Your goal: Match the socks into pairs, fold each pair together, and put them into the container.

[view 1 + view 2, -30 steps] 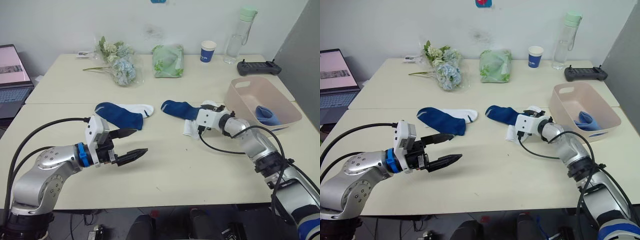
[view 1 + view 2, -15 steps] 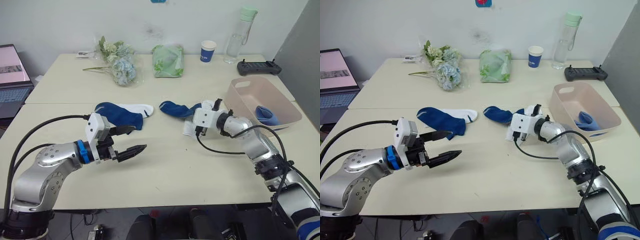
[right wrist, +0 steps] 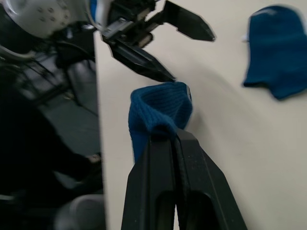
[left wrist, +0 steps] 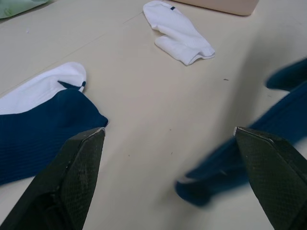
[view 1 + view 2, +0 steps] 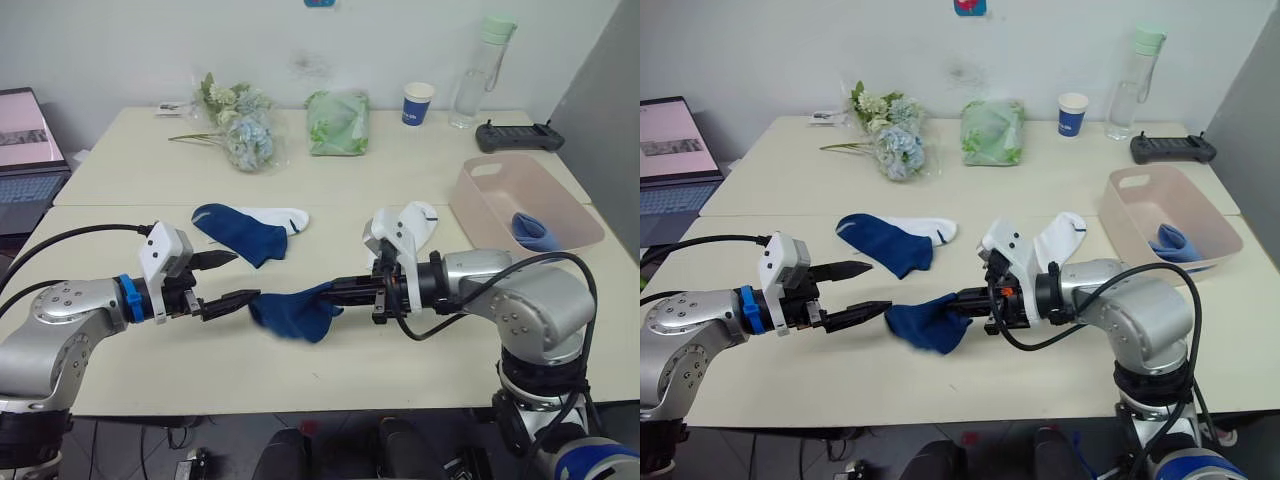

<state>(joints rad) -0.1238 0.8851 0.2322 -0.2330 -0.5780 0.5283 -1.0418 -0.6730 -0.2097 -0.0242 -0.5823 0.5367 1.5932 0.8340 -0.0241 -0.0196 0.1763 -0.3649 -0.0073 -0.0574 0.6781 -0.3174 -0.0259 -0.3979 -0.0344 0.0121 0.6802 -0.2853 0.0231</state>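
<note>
1. We have the right gripper point(image 5: 962, 298) clamped on one end of a soft navy blue fabric sock point(image 5: 925, 322); the rest hangs above the cream table point(image 5: 330, 375), just beside the left gripper point(image 5: 232, 280), whose two black fingers point(image 5: 229, 300) are spread and hold nothing.
2. We judge the step to be bringing this sock to its mate, the second navy blue sock point(image 5: 236, 232), which lies flat farther back, overlapping a white sock point(image 5: 275, 216).
3. To do it well, we should close the left gripper on the drooping free end, so the sock hangs taut between both arms.
4. We should lay it squarely on the mate, cuff over cuff, and not drag the white sock along.
5. Another white sock point(image 5: 1060, 236) lies apart, near the pale pink rectangular plastic tub point(image 5: 556, 227), which already holds a light blue bundle point(image 5: 535, 232); it waits well to the right.
</note>
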